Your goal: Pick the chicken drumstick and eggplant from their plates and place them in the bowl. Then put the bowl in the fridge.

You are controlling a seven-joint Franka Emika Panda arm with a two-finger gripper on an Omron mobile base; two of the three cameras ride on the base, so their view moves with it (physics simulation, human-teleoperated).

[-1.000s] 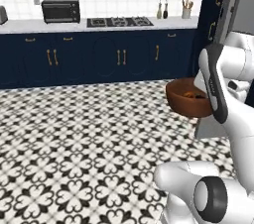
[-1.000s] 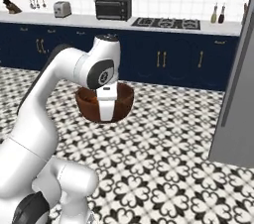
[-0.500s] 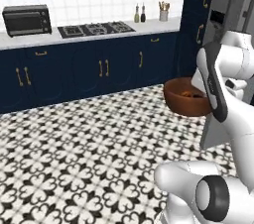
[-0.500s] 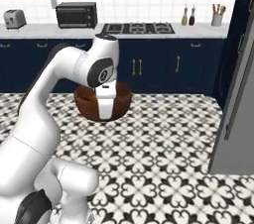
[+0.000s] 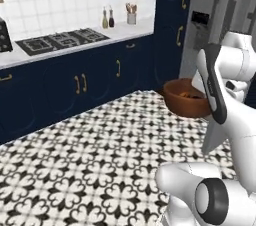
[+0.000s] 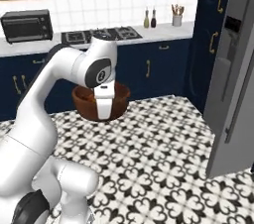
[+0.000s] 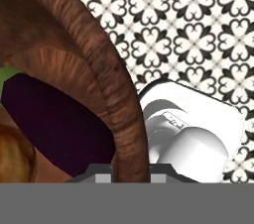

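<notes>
The pincer is clamped on the bowl's rim, carrying it level above the floor so the eggplant and drumstick stay inside. The bowl hangs near the fridge, probably headed there for loading.

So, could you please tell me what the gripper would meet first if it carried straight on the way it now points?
The gripper points down, shut on the wooden bowl rim. Straight on, past that rim, nothing shows but a white robot part and the patterned floor tiles below; how far down they lie is unclear.
</notes>
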